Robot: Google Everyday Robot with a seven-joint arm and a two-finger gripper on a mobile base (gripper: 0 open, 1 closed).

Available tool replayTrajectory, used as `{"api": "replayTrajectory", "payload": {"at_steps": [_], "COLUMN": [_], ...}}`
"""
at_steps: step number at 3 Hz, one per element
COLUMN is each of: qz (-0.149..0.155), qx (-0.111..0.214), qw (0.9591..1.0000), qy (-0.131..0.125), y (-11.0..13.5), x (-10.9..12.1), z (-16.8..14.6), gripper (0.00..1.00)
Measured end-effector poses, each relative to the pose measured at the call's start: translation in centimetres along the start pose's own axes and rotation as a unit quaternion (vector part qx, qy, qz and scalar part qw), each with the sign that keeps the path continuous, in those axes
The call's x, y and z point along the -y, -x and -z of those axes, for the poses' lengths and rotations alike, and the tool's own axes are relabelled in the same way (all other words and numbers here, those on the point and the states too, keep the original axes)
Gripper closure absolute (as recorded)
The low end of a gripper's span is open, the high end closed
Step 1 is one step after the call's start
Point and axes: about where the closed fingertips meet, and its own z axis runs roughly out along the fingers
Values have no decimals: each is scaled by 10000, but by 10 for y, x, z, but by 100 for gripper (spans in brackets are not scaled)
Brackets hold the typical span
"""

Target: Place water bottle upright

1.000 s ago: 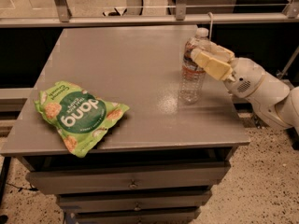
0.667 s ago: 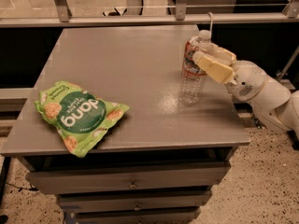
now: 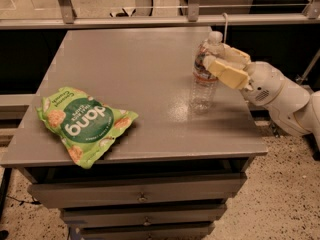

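A small clear ribbed plastic water bottle (image 3: 202,93) with a white cap (image 3: 215,35) and a red-blue-white label band (image 3: 202,77) stands upright on the grey counter (image 3: 125,59), near the right edge and toward the back. Its base rests flat on the surface, which shows a faint sheen around it.

The tool (image 3: 216,58) reaches in from the right at the end of a white, rounded arm (image 3: 280,91). It is opening around the water bottle's shoulder, just above the label band — one cream-yellow finger (image 3: 229,74) crosses in front of the bottle and the other sits behind it, so the bottle is between them. The cap rises clear above the tool.

Well apart from the bottle, on the left front part of the counter, a bright green crinkled snack bag (image 3: 82,124) lies flat, its white lettering upside down from this view; one corner reaches the counter's front edge.

Under the counter are grey metal drawers (image 3: 142,196) with small knobs. A metal rail (image 3: 150,21) runs behind the counter — beyond it is a pale floor, and a speckled floor (image 3: 280,194) shows at lower right.
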Motion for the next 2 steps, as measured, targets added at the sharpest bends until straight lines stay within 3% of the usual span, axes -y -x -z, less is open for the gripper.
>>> {"api": "replayTrajectory", "payload": {"at_steps": [1,2], "qz": [34,-69], "qx": [-58,-118], "qw": [9999,9997], "qy": [144,220], "y": [1,-6], "x": [-4,-8], "z": [-5,-8], "gripper": [59,60]}}
